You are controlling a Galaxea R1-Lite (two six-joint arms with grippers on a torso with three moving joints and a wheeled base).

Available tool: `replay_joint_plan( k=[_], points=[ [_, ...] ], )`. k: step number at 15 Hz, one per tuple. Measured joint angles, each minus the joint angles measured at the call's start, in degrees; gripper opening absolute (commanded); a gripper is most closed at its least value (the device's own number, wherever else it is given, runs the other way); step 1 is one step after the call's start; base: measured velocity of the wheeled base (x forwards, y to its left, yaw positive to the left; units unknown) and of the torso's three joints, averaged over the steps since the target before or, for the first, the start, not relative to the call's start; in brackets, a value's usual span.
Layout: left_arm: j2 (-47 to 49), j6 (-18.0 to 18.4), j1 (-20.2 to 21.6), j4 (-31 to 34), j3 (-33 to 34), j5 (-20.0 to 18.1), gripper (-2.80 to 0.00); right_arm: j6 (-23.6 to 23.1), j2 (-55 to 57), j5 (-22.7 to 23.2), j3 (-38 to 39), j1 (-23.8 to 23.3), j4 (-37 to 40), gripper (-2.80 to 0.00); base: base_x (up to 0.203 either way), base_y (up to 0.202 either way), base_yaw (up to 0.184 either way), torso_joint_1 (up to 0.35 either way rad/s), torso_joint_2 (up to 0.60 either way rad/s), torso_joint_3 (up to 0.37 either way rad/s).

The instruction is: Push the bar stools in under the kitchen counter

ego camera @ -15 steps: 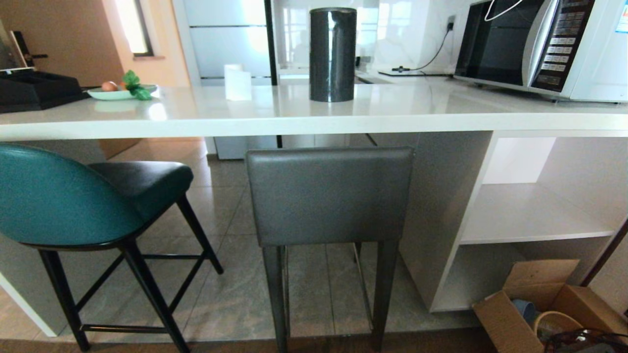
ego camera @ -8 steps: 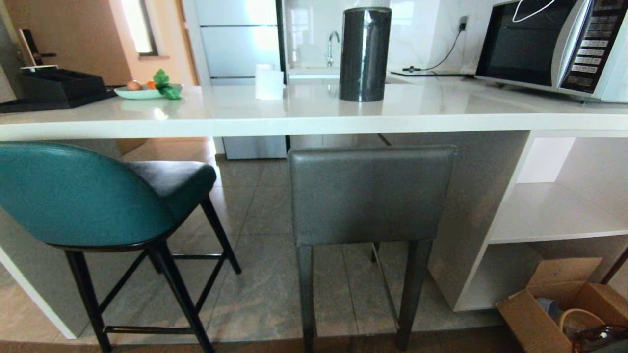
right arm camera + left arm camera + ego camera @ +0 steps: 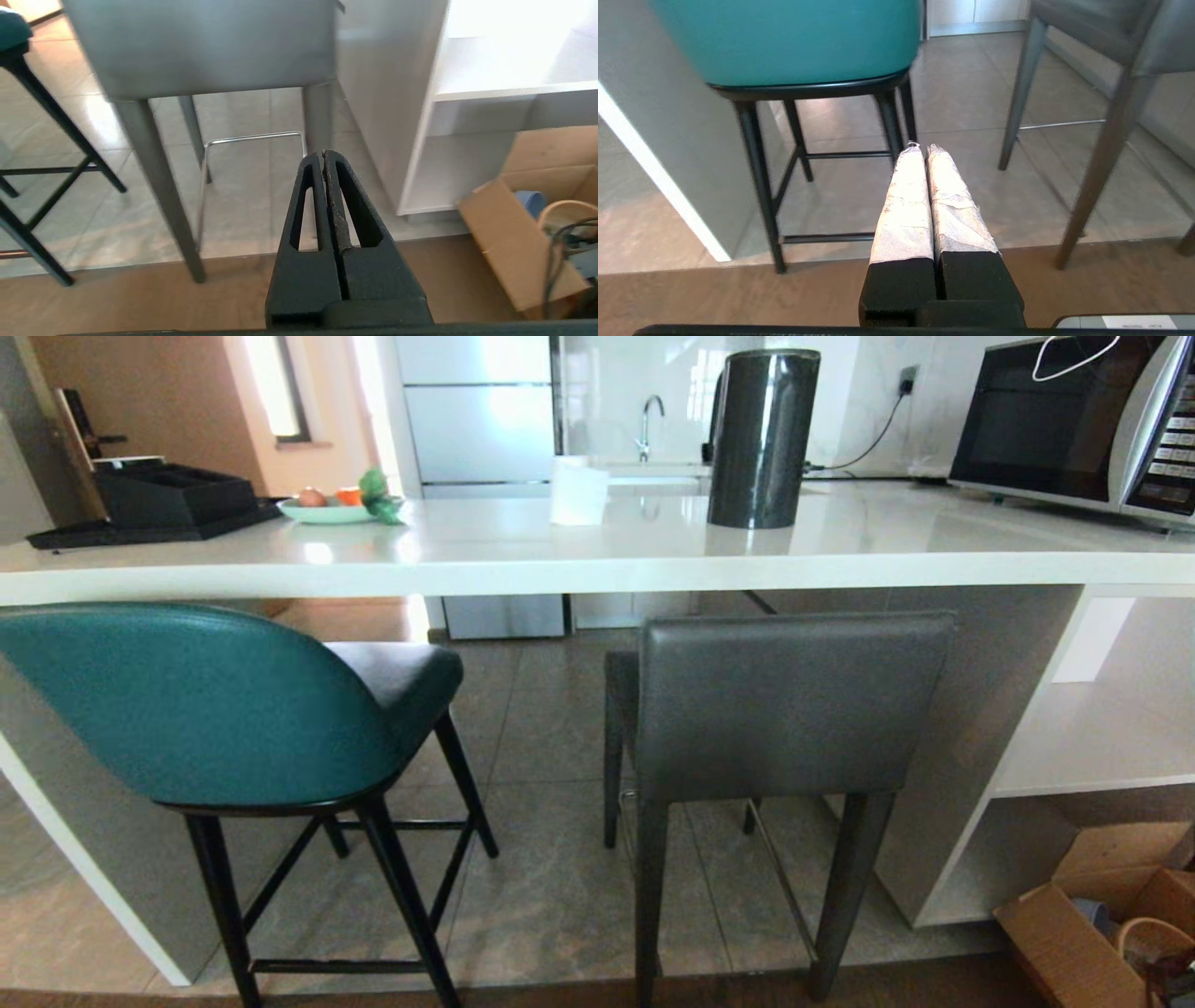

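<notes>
So both stools sit along the near edge of the white kitchen counter point(image 3: 597, 555). The teal stool point(image 3: 201, 705) is on the left, its seat poking under the top and its rounded back out in front; the grey stool point(image 3: 784, 700) is to its right, just beside the open shelves point(image 3: 1102, 737). Neither arm shows from the head camera. The left gripper point(image 3: 920, 149) hangs low, pinched together, empty, aimed at the teal stool's black legs. The right gripper point(image 3: 323, 154) is likewise closed tight on nothing, facing the grey stool's chrome footrest point(image 3: 252, 138). A cardboard box point(image 3: 1092, 933) sits on the floor at far right.
</notes>
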Motion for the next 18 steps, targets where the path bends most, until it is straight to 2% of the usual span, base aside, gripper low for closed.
replay_joint_plan(
  k=[7,18],
  points=[
    [0.0,0.1,0.0,0.0,0.0,0.0,-2.8,0.0,0.0,0.0,0.0,0.0,0.0,-2.8,0.0,0.185,-0.003,0.002,0.0,0.001],
    [0.0,-0.1,0.0,0.0,0.0,0.1,-2.8,0.0,0.0,0.0,0.0,0.0,0.0,-2.8,0.0,0.006,0.0,0.0,0.0,0.0]
  ],
)
